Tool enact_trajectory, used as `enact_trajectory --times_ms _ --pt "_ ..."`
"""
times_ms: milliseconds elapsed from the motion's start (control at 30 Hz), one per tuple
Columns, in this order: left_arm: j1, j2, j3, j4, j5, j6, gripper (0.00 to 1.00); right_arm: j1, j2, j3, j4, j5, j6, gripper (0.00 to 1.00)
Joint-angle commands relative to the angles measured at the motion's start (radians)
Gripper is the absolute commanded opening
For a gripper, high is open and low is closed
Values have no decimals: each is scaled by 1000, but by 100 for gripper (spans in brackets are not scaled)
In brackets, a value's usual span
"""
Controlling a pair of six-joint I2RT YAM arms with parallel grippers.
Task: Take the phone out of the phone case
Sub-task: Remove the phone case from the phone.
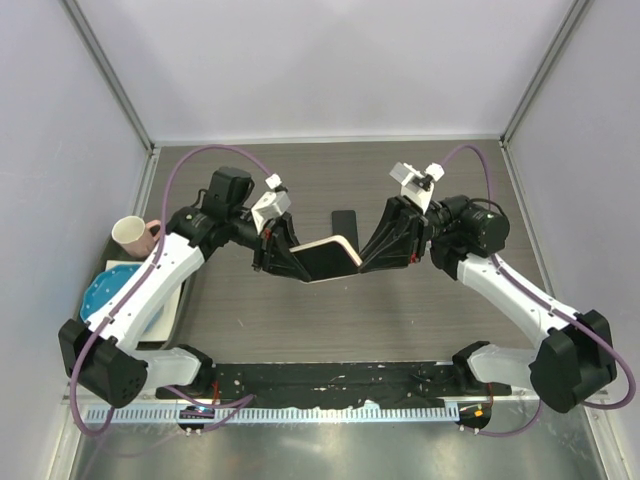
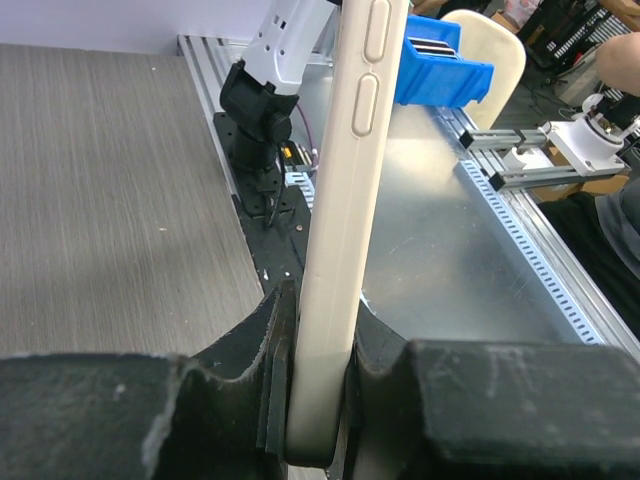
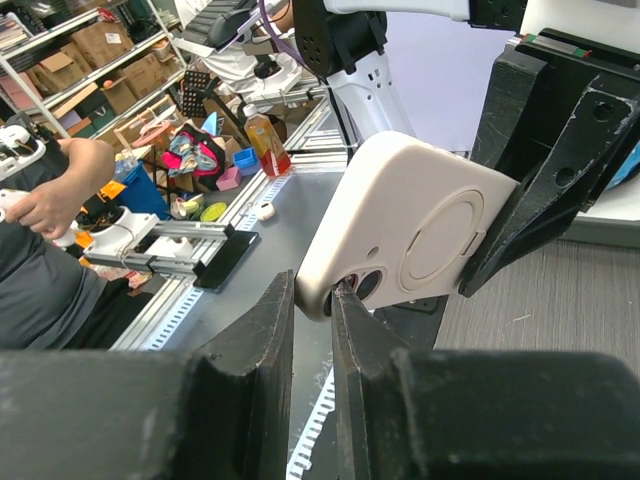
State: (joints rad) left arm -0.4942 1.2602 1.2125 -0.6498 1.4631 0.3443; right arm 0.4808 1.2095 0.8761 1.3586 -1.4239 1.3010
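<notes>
A phone in a beige case (image 1: 325,258) hangs in the air over the table's middle, between both grippers. My left gripper (image 1: 278,254) is shut on its left end; in the left wrist view the jaws (image 2: 320,330) clamp the case's edge (image 2: 345,150), side buttons showing. My right gripper (image 1: 372,250) is at the case's right end. In the right wrist view its jaws (image 3: 315,285) are nearly closed with the case's edge between them, and one fingertip (image 3: 345,295) presses into the camera cutout on the case's back (image 3: 410,230). The left gripper's fingers (image 3: 545,170) hold the left end.
A flat black rectangle (image 1: 343,222) lies on the table just behind the phone. A pale mug (image 1: 130,235) and a blue plate (image 1: 108,292) on a white tray stand at the left edge. A black mat (image 1: 330,385) runs along the near edge.
</notes>
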Motion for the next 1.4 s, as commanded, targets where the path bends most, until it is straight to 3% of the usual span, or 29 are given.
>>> enact_trajectory --times_ms 0,533,1367 --pt "-6 8 55 141 -4 -44 0 82 84 6 309 -53 -29 1" --pt "-18 -13 82 16 118 62 0 186 258 113 307 -38 -57 1" --pt "-40 -30 104 -51 204 117 0 128 392 129 307 71 -2 1"
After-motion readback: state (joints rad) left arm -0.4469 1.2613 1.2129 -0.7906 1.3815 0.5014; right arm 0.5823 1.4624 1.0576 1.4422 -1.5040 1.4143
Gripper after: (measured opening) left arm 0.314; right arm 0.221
